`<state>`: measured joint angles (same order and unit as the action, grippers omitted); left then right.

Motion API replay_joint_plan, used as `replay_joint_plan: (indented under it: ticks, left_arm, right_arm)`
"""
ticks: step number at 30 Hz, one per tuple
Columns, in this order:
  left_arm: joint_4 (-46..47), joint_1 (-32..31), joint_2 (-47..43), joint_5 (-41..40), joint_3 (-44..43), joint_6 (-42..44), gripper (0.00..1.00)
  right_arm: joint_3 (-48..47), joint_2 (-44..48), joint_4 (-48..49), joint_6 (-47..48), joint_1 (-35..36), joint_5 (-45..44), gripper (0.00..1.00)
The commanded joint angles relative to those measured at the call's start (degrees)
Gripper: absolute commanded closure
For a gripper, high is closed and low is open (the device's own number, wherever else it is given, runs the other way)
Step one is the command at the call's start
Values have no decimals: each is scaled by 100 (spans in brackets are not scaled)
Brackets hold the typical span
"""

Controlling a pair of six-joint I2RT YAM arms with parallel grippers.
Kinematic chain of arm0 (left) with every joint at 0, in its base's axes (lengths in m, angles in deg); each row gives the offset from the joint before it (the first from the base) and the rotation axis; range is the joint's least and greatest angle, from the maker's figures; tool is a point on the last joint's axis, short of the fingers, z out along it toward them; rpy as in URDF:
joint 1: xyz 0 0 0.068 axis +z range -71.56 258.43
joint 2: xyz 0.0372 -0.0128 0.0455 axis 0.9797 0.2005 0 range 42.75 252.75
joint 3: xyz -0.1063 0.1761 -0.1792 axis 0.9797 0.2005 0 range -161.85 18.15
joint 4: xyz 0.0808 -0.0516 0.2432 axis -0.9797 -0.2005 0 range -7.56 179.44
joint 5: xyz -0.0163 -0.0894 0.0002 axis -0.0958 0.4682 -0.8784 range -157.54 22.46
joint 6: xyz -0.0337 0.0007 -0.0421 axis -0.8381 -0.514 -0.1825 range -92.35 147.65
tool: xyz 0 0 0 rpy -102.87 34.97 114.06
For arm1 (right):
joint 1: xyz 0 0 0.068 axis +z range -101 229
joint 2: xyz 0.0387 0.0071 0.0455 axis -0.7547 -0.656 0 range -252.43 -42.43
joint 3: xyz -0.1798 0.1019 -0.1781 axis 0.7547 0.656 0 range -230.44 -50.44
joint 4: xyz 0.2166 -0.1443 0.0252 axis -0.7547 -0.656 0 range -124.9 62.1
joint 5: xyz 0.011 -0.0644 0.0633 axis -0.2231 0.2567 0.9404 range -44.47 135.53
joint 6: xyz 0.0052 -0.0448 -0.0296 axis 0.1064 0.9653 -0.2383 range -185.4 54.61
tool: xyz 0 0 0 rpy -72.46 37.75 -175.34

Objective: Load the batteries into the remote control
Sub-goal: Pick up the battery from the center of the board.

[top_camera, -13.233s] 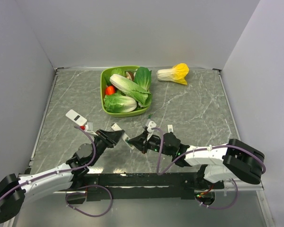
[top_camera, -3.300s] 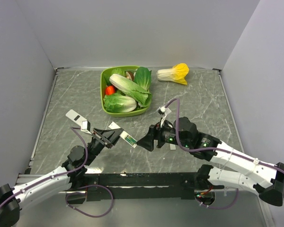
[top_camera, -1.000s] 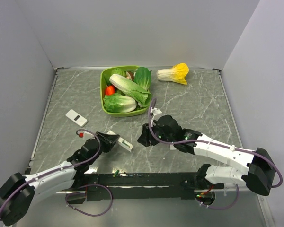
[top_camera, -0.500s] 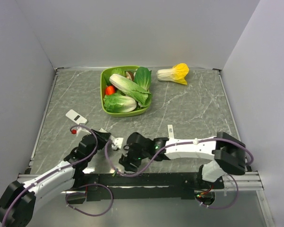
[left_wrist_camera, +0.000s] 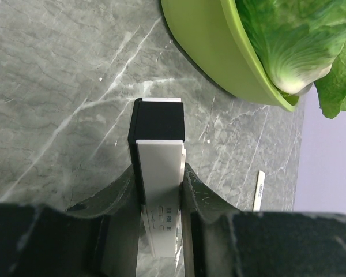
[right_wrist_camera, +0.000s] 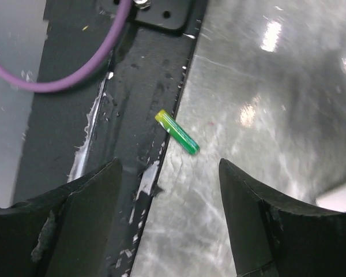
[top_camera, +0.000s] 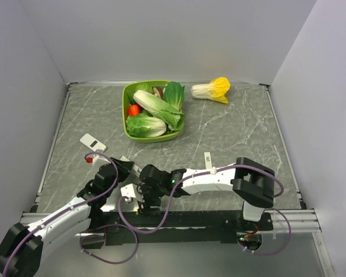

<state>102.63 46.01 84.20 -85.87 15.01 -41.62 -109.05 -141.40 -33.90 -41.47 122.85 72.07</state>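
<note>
Now | battery (right_wrist_camera: 177,133) straddles black rail (right_wrist_camera: 132,75) edge | purple cable (right_wrist_camera: 52,85) near

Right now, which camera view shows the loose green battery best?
The right wrist view: the battery lies unobstructed, centred ahead of the open right gripper. In the top external view I cannot find it. The left wrist view shows only the remote control, no battery.

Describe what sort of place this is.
Likely a robotics lab test cell: a left arm and right arm bolted to a marble-patterned table, plain grey walls around it, a green bowl of vegetables.
</note>
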Motion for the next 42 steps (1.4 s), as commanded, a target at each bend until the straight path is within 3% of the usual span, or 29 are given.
replay_joint_plan:
  ticks: [1, 10, 14, 17, 24, 28, 32, 42]
  left_arm:
    - [-194, 26, 65, 13, 120, 248, 99]
    - [-115, 34, 82, 110, 147, 248, 99]
    - [-71, 26, 118, 163, 155, 257, 99]
    - [-10, 26, 153, 207, 164, 257, 99]
    - [78, 26, 197, 321, 164, 292, 99]
    - [349, 26, 144, 487, 226, 397, 99]
    - [780, 26, -31, 707, 305, 494, 99]
    - [1941, 26, 64, 1323, 893, 573, 99]
  right_arm:
    - [-300, -323, 257, 956, 51, 623, 26]
    - [-765, -921, -6, 1440, 51, 923, 49]
    - [-845, -1071, -33, 1492, 51, 923, 51]
    - [-898, -1167, -208, 1563, 51, 958, 61]
    - [-512, -1115, -209, 1545, 42, 712, 62]
    - [-301, -1036, -287, 1440, -1, 308, 84]
    - [50, -563, -288, 976, -107, 71, 96]
    - [912, 1266, -200, -1125, -581, -991, 100]
